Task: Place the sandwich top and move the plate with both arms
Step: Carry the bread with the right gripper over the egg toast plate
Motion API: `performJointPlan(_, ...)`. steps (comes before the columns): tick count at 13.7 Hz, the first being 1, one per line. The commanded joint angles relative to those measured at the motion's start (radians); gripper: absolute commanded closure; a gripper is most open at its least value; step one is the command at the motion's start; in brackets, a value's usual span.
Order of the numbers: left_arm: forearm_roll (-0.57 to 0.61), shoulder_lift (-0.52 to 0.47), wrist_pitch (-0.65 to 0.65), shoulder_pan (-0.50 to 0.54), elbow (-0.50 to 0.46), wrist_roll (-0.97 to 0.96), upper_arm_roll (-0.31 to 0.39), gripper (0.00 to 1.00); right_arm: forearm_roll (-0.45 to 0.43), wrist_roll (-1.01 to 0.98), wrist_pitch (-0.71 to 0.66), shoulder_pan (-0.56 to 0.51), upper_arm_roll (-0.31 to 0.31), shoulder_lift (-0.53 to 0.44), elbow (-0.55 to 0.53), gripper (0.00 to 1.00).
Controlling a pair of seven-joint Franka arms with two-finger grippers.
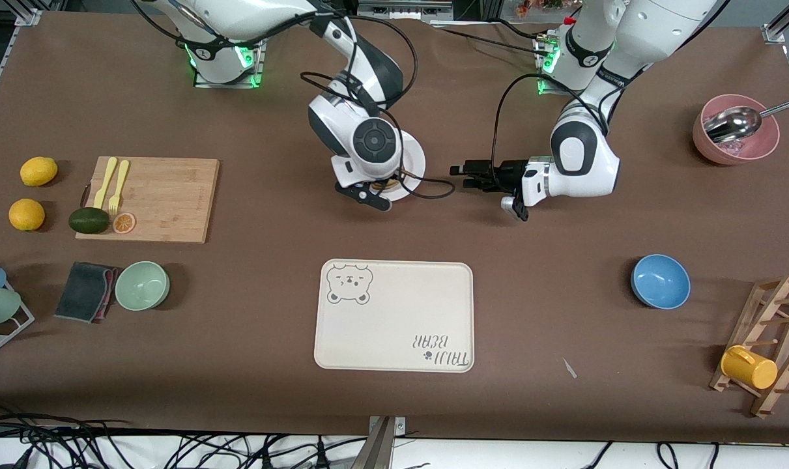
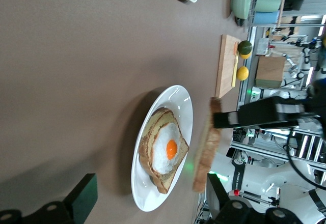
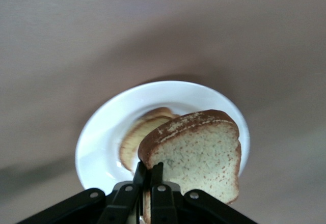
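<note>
The white plate (image 1: 415,156) lies mid-table under the right arm's wrist and carries a bread slice with a fried egg (image 2: 165,150). My right gripper (image 3: 151,170) is shut on the crust edge of the sandwich top (image 3: 198,147), a tan speckled slice. It hangs a short way above the egg slice (image 3: 135,142) without touching it, and it lies nearly flat in the left wrist view (image 2: 208,147). In the front view the right wrist hides most of it. My left gripper (image 1: 460,177) is open and raised beside the plate, toward the left arm's end, with nothing between its fingers (image 2: 84,196).
A cream bear tray (image 1: 394,316) lies nearer the front camera than the plate. A cutting board (image 1: 150,198) with fruit and forks and a green bowl (image 1: 142,285) are toward the right arm's end. A blue bowl (image 1: 660,281), a pink bowl (image 1: 736,130) and a wooden rack (image 1: 769,345) are toward the left arm's end.
</note>
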Motion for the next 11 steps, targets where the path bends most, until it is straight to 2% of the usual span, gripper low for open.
performJointPlan(1, -0.066, -0.006, 0.028, -0.005, -0.028, 0.083, -0.001, 0.00, -0.016, 0.032, 0.010, 0.030, -0.006, 0.040, 0.051, 1.00)
performJointPlan(3, -0.069, -0.005, 0.062, -0.029, -0.032, 0.083, -0.003, 0.00, -0.018, 0.032, 0.003, 0.032, -0.006, 0.041, 0.045, 1.00)
performJointPlan(5, -0.125, -0.005, 0.086, -0.070, -0.032, 0.083, -0.004, 0.00, -0.018, 0.034, -0.002, 0.042, -0.006, 0.043, 0.044, 0.99)
performJointPlan(6, -0.139, -0.002, 0.108, -0.093, -0.032, 0.083, -0.004, 0.00, -0.019, 0.035, 0.001, 0.044, -0.006, 0.054, 0.044, 0.84)
performJointPlan(7, -0.139, 0.006, 0.122, -0.095, -0.032, 0.084, -0.004, 0.01, -0.021, 0.035, 0.002, 0.044, -0.006, 0.058, 0.044, 0.53)
performJointPlan(8, -0.141, 0.015, 0.123, -0.097, -0.032, 0.084, -0.004, 0.03, -0.021, 0.040, 0.002, 0.044, -0.008, 0.067, 0.044, 0.16)
performJointPlan(9, -0.141, 0.018, 0.123, -0.097, -0.032, 0.090, -0.004, 0.02, -0.022, 0.041, -0.002, 0.044, -0.008, 0.067, 0.044, 0.00)
performJointPlan(11, -0.161, 0.018, 0.128, -0.100, -0.032, 0.098, -0.006, 0.06, -0.022, 0.040, -0.014, 0.038, -0.009, 0.061, 0.045, 0.00)
